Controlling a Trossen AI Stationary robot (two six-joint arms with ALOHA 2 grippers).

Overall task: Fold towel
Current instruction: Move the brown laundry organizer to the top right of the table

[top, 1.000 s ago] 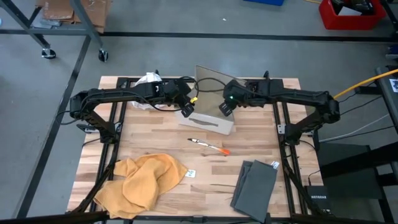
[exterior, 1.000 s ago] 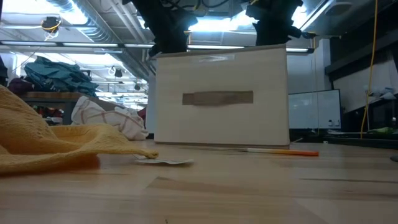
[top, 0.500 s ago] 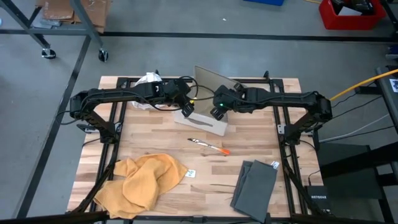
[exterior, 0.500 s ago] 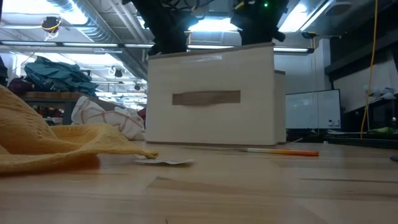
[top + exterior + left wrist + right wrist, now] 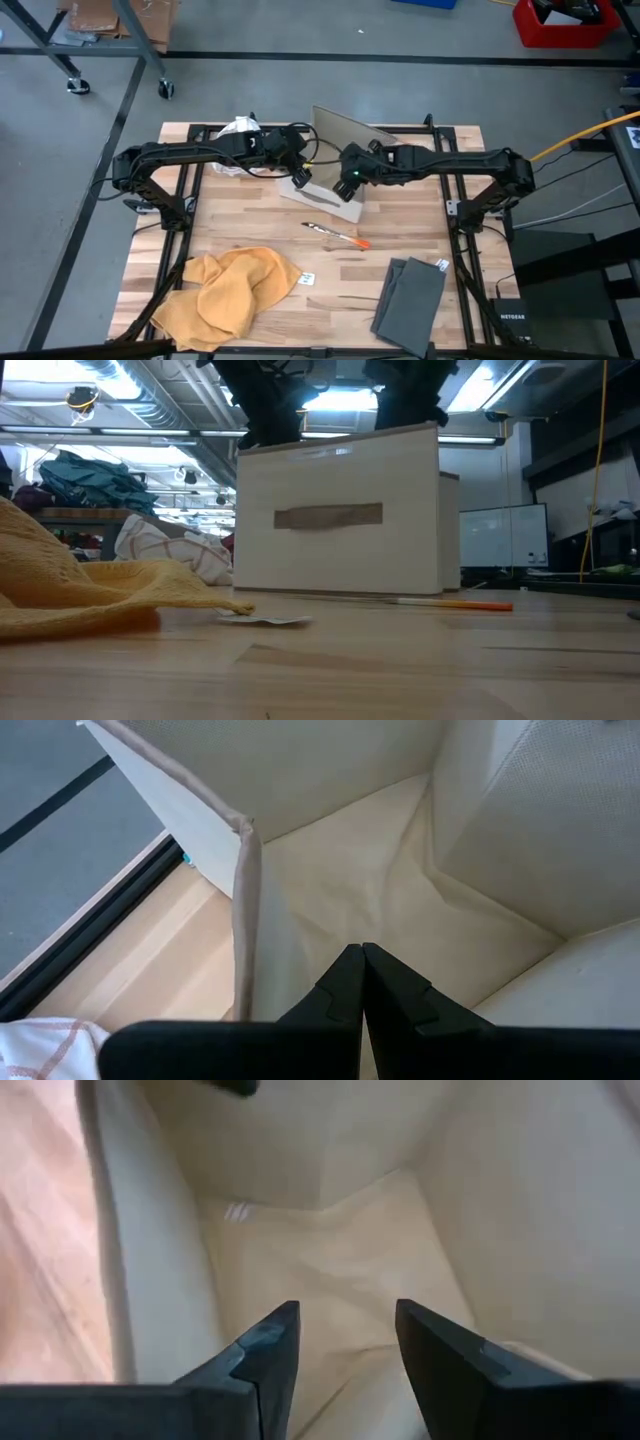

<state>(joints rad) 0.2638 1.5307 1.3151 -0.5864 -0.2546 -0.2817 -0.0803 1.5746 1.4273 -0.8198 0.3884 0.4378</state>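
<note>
Both grippers worked at the fabric bin [image 5: 325, 195], the left gripper [image 5: 362, 982] clenched above its interior, the right gripper [image 5: 340, 1342] released, while the yellow towel [image 5: 225, 295] lay crumpled well apart, unfolded; folding apparently required reaching it first.

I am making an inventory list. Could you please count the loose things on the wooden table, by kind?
Cloths: 3 (orange-yellow crumpled towel, folded dark grey cloth, white cloth with red stripes)
Beige fabric boxes: 1
Orange-tipped pens: 1
Small white paper tags: 1
Total: 6
</note>
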